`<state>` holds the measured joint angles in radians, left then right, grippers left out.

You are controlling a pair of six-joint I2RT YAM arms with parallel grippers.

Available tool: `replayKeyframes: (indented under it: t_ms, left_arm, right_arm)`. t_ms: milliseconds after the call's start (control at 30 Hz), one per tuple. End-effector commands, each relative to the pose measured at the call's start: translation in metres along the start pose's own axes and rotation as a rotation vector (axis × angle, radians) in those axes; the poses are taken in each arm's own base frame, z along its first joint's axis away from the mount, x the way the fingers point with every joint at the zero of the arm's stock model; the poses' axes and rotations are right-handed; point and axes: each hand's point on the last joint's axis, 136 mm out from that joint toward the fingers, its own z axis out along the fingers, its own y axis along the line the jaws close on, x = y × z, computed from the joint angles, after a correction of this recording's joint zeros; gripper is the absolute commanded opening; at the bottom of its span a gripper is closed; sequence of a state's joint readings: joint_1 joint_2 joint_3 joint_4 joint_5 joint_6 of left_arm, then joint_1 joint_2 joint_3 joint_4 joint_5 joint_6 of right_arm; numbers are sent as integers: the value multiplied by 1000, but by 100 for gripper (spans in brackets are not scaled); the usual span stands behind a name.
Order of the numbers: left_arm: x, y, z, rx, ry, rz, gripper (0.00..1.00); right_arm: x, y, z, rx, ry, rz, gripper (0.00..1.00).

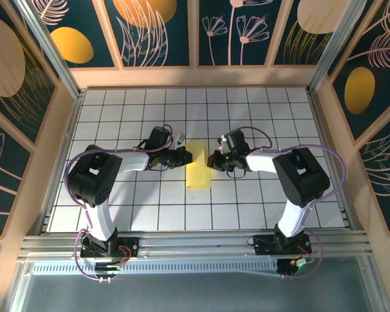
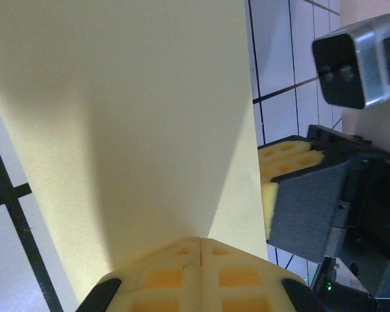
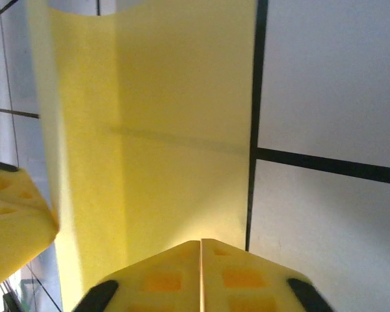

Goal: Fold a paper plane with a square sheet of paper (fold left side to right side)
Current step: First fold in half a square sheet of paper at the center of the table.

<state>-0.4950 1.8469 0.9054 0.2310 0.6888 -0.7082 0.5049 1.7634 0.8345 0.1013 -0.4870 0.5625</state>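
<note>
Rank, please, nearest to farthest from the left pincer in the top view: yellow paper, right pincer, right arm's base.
1. yellow paper, right beside it, centre.
2. right pincer, across the paper.
3. right arm's base, near edge, right.

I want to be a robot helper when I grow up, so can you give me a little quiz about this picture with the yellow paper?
1. True or false: seen from above, the yellow paper lies between the left gripper and the right gripper.
2. Pick one: from above, what shape is the yellow paper? A) a wide flat square B) a narrow rectangle C) a crumpled ball
3. Fill in the gap: the table is covered in white ___ with dark lines between them.

Key: 1 true. 2 B. 3 tiles.
</note>
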Motion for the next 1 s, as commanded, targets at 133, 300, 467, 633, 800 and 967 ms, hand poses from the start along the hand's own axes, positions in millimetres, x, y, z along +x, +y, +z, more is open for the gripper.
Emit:
replayKeyframes:
  t_ms: [133, 300, 467, 633, 800, 967]
  left_arm:
    - [3, 5, 3, -24, 14, 3, 0]
    - [3, 7, 5, -31, 13, -7, 0]
    - [2, 7, 6, -23, 10, -12, 0]
    - [2, 6, 6, -20, 12, -11, 0]
    - [2, 6, 6, -18, 12, -10, 0]
    - [2, 5, 5, -17, 11, -11, 0]
  right_arm:
    - [-19, 4, -40, -9, -86, -13, 33]
    - [-19, 23, -54, -157, -76, -12, 46]
    - [-11, 47, -49, -318, -33, -7, 47]
    - [-5, 48, -26, -314, 6, -10, 47]
    - [-3, 50, -11, -328, 30, -3, 47]
    - [-1, 53, -6, -348, 45, -2, 37]
